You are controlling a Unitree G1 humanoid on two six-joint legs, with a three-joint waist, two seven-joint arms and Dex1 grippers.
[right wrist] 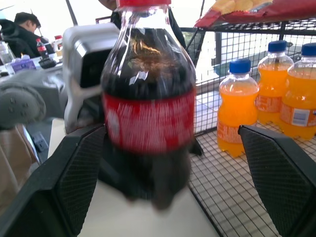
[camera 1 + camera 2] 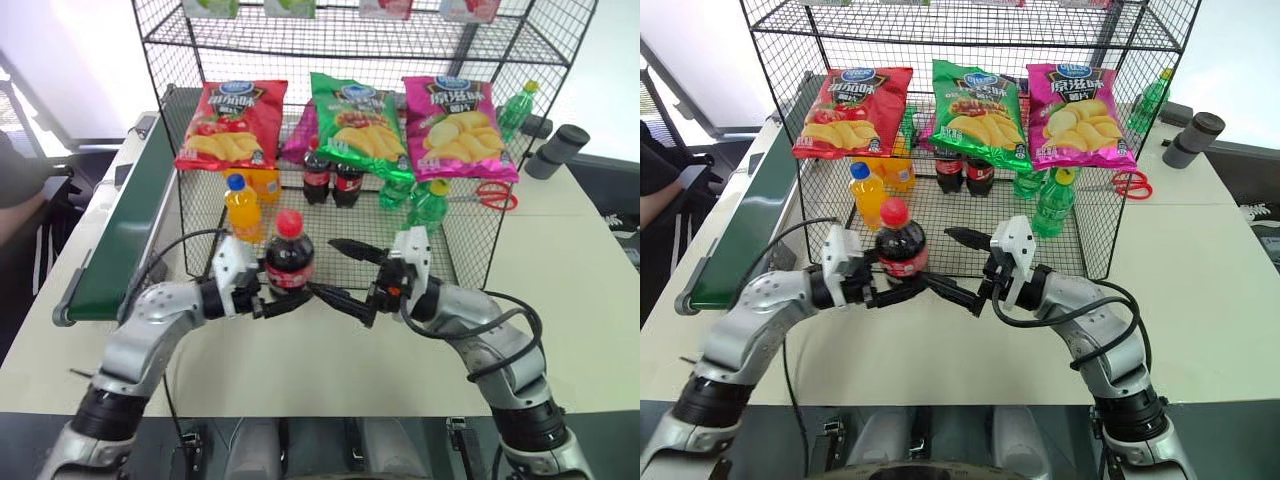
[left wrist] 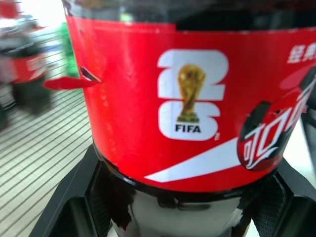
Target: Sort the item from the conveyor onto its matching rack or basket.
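Before the rack, above the table, the left gripper was clamped on the upright cola bottle, while the right gripper stood wide open just beside it, its fingers pointing towards it without touching. From the left wrist, the label's trophy print and the black fingers pressing the bottle's sides could be read. From the right wrist, orange bottles showed on the rack's mesh floor behind it; the head views added the belt well off left.
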